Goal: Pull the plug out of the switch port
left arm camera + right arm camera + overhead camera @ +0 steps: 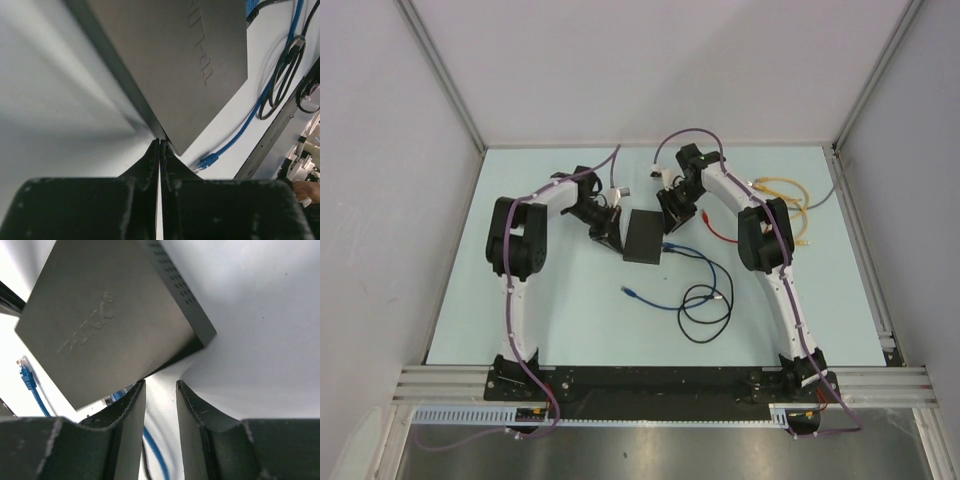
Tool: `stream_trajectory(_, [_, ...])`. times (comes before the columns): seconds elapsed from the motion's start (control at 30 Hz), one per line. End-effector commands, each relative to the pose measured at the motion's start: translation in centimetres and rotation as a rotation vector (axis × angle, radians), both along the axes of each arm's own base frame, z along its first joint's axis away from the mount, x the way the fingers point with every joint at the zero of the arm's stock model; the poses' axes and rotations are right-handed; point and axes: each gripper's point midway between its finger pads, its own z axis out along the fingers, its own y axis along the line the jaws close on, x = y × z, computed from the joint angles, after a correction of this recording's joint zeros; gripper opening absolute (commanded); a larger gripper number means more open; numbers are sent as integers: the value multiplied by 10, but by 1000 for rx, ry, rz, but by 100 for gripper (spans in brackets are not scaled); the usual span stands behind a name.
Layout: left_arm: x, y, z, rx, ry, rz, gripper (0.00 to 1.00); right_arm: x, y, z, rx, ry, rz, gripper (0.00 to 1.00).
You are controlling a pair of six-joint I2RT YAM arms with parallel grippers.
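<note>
Beside the switch [645,237], left gripper [159,145] closed, right gripper [160,390] ajar

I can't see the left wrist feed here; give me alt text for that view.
The shut left claw meets the near corner of the black switch. A blue cable lies to its right, one free plug near that corner.
</note>
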Motion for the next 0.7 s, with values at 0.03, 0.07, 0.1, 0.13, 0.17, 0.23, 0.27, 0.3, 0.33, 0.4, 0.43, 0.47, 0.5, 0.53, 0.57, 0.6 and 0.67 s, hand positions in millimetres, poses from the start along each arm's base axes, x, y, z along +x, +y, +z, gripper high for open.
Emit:
stream_trajectory(0.03, [7, -28, 14, -64, -30, -57, 2, 10, 12, 10, 14, -57, 12, 36])
stream_trajectory(0.07, [6, -27, 15, -57, -27, -57, 2, 12, 8, 14, 5, -72, 7, 37])
stream_trajectory(0.1, [7, -25, 17, -49, -32, -56, 2, 14, 5, 16, 2, -77, 4, 37])
stream_trajectory(0.13, [6, -22, 18, -40, -39, -63, 2, 13, 0, 16, -6, -71, 0, 38])
stream_trajectory(0.17, [4, -14, 21, -15, -36, -59, 2, 18, -9, 22, -2, -80, -22, 39])
stream_trajectory(0.23, [1, -3, 24, 0, -36, -58, 2, 22, -22, 25, -2, -78, -48, 41])
stream_trajectory(0.27, [2, 7, 26, 8, -28, -36, 2, 24, -27, 27, 6, -77, -53, 43])
stream_trajectory(0.3, [1, 12, 32, 7, -36, -25, 2, 29, -38, 32, 22, -78, -71, 44])
stream_trajectory(0.33, [2, 16, 36, 1, -42, -15, 2, 28, -43, 36, 41, -64, -68, 48])
stream_trajectory(0.4, [7, 19, 50, -29, -76, -4, 2, 28, -51, 43, 129, -31, -55, 52])
stream_trajectory(0.43, [10, 18, 54, -40, -95, -9, 2, 20, -51, 47, 159, 7, -41, 57])
stream_trajectory(0.47, [12, 16, 59, -56, -105, -10, 2, 14, -45, 58, 245, 38, -17, 59])
stream_trajectory(0.5, [18, 12, 67, -79, -127, -8, 2, 9, -44, 62, 291, 35, 32, 62])
stream_trajectory(0.53, [19, 7, 72, -106, -107, 13, 2, 2, -44, 63, 319, 75, 41, 66])
stream_trajectory(0.57, [23, 3, 75, -124, -110, 19, 2, -3, -40, 64, 345, 90, 53, 67])
stream_trajectory(0.6, [26, -1, 79, -140, -114, 20, 2, -5, -38, 65, 356, 90, 66, 68])
stream_trajectory(0.67, [26, -6, 77, -144, -107, 6, 2, -12, -31, 60, 365, 119, 86, 68])
